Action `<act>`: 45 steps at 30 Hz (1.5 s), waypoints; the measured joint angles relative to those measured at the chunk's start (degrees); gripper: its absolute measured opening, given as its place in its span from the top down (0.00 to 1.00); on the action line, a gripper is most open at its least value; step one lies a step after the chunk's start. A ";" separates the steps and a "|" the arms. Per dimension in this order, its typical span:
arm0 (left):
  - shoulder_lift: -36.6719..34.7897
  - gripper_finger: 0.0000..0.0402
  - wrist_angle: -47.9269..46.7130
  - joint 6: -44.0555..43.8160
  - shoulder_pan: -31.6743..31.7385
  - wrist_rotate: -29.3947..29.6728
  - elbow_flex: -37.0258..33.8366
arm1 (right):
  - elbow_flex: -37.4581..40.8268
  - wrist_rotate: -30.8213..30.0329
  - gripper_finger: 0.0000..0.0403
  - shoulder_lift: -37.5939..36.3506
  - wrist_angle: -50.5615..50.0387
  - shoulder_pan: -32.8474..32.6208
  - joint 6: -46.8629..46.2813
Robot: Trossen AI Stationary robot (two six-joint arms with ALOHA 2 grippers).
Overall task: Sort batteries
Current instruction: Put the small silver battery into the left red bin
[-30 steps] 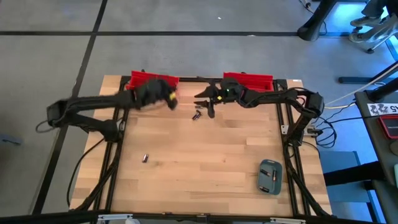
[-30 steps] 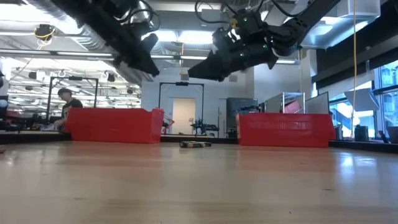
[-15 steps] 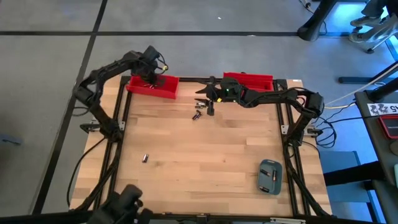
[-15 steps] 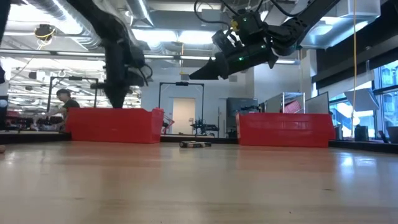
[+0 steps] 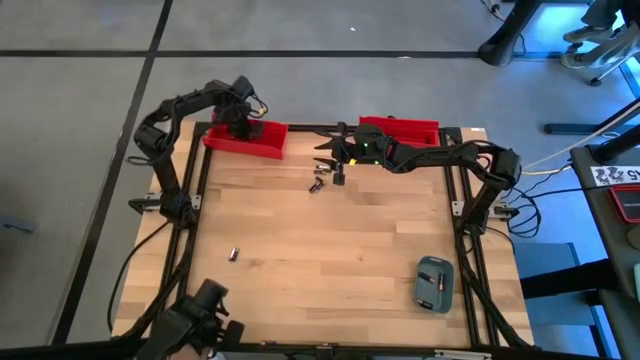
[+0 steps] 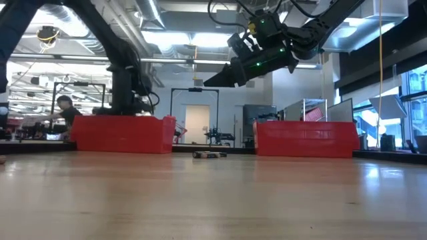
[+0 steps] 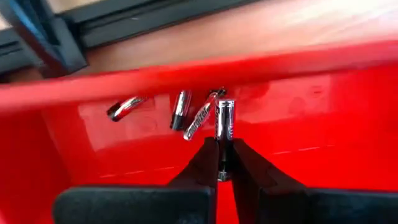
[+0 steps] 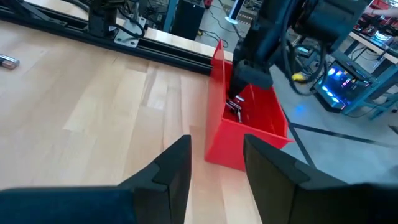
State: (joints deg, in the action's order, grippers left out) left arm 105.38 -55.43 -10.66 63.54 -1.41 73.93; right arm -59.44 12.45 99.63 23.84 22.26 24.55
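Desk (image 5: 330, 260) is pale wood planks, matte, framed by black rails. Two red plastic bins at the top edge in the high view: left bin (image 5: 246, 138) glossy, shallow, rectangular; right bin (image 5: 398, 128) of the same make. Left gripper (image 7: 222, 177) hangs inside the left bin, jaws pinching one battery (image 7: 224, 121), a small cylinder with a silvery bright end, held upright between the dark tapered tips. The left wrist view shows three more loose batteries (image 7: 181, 112) lying on the bin's shiny red floor just beyond the held one; the high view shows only the arm over the bin, and the low view only the bin's opaque front wall (image 6: 123, 135). Right gripper (image 5: 335, 160) hovers above the upper middle of the desk, jaws spread with clear air between them, as the right wrist view shows (image 8: 214, 165). Beneath it, a small cluster of batteries (image 5: 318, 183) lies on the wood; count within the cluster cannot be told. The low view shows it as a low dark heap (image 6: 209, 155) between the two bins. One single battery (image 5: 233, 254) lies apart at lower left of the high view. A grey-blue rounded rectangular case (image 5: 434, 283) sits at lower right. A person (image 6: 65, 110) shows far behind at the low view's left.
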 joint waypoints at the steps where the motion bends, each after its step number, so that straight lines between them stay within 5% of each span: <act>1: 0.50 0.97 0.26 0.13 -0.06 0.00 0.00 | 0.00 0.00 0.64 0.00 0.01 0.00 0.01; 16: 2.40 0.92 4.58 0.45 -0.06 0.06 0.00 | 0.00 -0.01 0.64 0.00 -0.54 0.00 -0.01; 26: 0.96 0.73 6.25 1.30 -0.06 -0.27 -0.02 | 0.00 -3.10 0.64 0.00 -2.19 0.01 -0.01; 32: -4.51 0.65 5.56 1.98 -0.06 -3.08 0.00 | 0.00 -4.79 0.64 -0.52 -6.26 0.37 0.18; 39: -14.34 0.64 3.72 2.08 -0.74 -3.10 0.00 | -7.61 3.78 0.64 1.27 -26.06 1.87 0.87; 45: -23.78 0.64 7.90 3.77 -5.12 -2.87 -0.70 | -17.84 -0.76 0.64 9.68 -35.55 0.98 -2.07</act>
State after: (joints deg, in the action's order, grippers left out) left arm 81.60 -47.53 -6.89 58.42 -4.28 73.23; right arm -77.28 11.69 109.31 -11.70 23.24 22.48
